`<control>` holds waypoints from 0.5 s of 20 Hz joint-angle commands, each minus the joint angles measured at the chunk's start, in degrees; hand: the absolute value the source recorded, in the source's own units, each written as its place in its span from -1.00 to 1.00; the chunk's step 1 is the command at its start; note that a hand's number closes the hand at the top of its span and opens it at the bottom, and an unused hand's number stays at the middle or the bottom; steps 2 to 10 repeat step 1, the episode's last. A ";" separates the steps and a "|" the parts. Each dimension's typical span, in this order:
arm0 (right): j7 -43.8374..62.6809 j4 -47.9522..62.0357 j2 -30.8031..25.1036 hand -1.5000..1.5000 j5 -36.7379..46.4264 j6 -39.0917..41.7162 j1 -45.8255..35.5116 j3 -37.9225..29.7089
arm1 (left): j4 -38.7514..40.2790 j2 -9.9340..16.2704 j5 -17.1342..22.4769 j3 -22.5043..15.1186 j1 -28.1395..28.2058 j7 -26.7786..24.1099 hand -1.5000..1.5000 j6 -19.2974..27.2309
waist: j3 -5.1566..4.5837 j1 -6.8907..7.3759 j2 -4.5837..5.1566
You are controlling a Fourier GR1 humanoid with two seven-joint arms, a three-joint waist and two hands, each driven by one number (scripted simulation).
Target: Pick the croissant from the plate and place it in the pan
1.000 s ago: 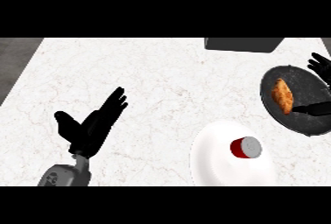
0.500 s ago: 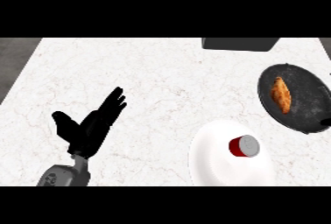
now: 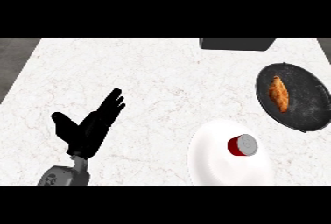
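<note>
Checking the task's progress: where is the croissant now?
In the head view, the croissant lies inside the dark pan at the counter's right side, above the white plate.

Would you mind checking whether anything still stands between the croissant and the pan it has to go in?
Nothing does: the croissant already lies inside the dark pan. The white plate beside it holds only a red-and-grey can. The left hand rests open far off.

White marble counter (image 3: 161,78) w/ grey floor (image 3: 13,57) at left.

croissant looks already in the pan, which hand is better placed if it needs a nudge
Probably neither. The left hand rests open across the counter from the pan holding the croissant; the right hand is out of view.
</note>
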 commanded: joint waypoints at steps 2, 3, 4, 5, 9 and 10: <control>-9.09 -0.86 -1.50 -1.00 0.20 11.81 2.01 0.72 | 0.06 -0.24 0.19 0.02 -0.42 -0.32 0.00 -0.37 | 0.01 -0.11 -0.05; -9.09 -0.86 -1.50 -1.00 0.20 11.81 2.01 0.72 | 0.06 -0.24 0.19 0.02 -0.42 -0.32 0.00 -0.37 | 0.01 -0.11 -0.05; -9.09 -0.86 -1.50 -1.00 0.20 11.81 2.01 0.72 | 0.06 -0.24 0.19 0.02 -0.42 -0.32 0.00 -0.37 | 0.01 -0.11 -0.05; -9.09 -0.86 -1.50 -1.00 0.20 11.81 2.01 0.72 | 0.06 -0.24 0.19 0.02 -0.42 -0.32 0.00 -0.37 | 0.01 -0.11 -0.05; -9.09 -0.86 -1.50 -1.00 0.20 11.81 2.01 0.72 | 0.06 -0.24 0.19 0.02 -0.42 -0.32 0.00 -0.37 | 0.01 -0.11 -0.05; -9.09 -0.86 -1.50 -1.00 0.20 11.81 2.01 0.72 | 0.06 -0.24 0.19 0.02 -0.42 -0.32 0.00 -0.37 | 0.01 -0.11 -0.05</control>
